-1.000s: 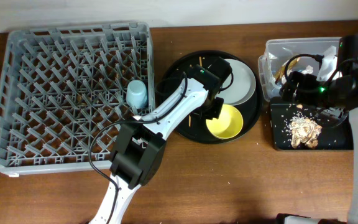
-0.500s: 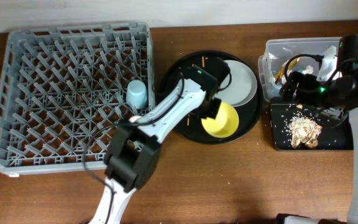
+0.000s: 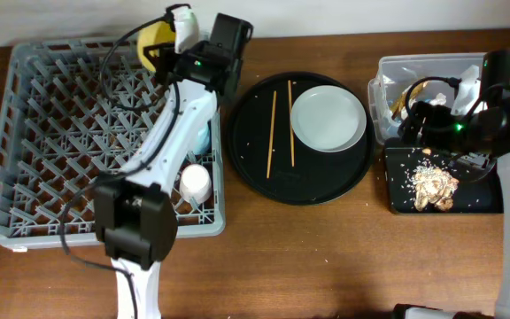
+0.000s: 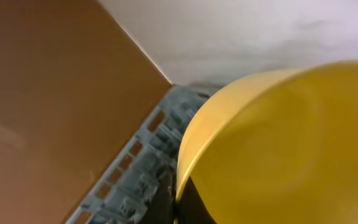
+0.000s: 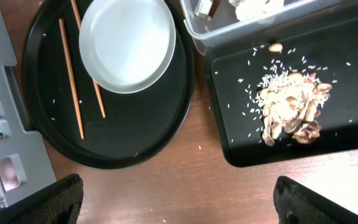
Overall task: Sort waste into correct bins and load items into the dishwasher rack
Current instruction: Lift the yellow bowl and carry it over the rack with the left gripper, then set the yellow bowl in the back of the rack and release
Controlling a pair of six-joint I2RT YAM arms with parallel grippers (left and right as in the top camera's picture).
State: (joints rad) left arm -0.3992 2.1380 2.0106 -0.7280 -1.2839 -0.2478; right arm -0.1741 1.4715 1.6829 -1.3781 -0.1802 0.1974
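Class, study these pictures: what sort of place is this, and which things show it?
Likely a robot lab's tabletop dish-clearing setup: a grey dishwasher rack on a wooden table, a plate and chopsticks on a round black tray, and food scraps on a black rectangular tray.

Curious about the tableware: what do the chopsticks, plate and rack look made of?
Chopsticks: thin, matte tan sticks, likely wood or bamboo. Plate: smooth pale grey with slight sheen, ceramic or plastic, unclear. Rack: matte grey moulded grid, apparently plastic.
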